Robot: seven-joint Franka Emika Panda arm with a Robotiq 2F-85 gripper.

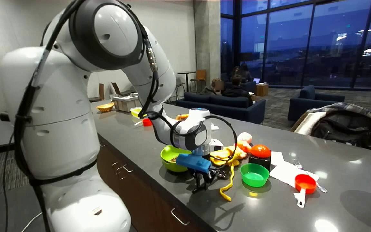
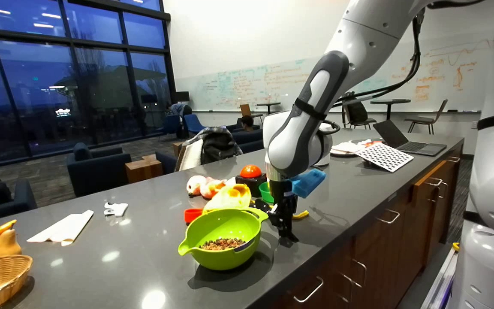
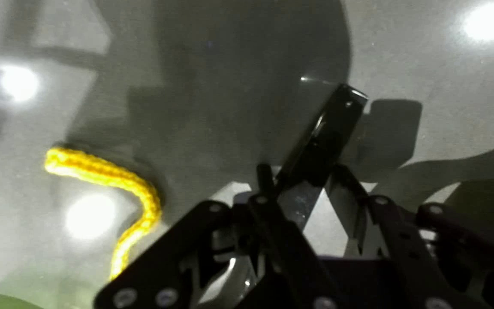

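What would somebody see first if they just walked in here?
Probably the big white robot arm, bent over the grey counter. Near its gripper sits a lime-green bowl with little brown bits inside. The shiny red dome on a black box pops out too.

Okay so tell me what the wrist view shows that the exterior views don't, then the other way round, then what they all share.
Only the wrist view: a close look down at a glossy black object between the two sides of the gripper; whether it is gripped I can't tell. The exterior views leave it unclear.

Only the exterior views: the orange-red dome on its black box, the brown bits in the lime-green bowl, and the windows.

All share: the gripper, the grey counter and the curving yellow cord.
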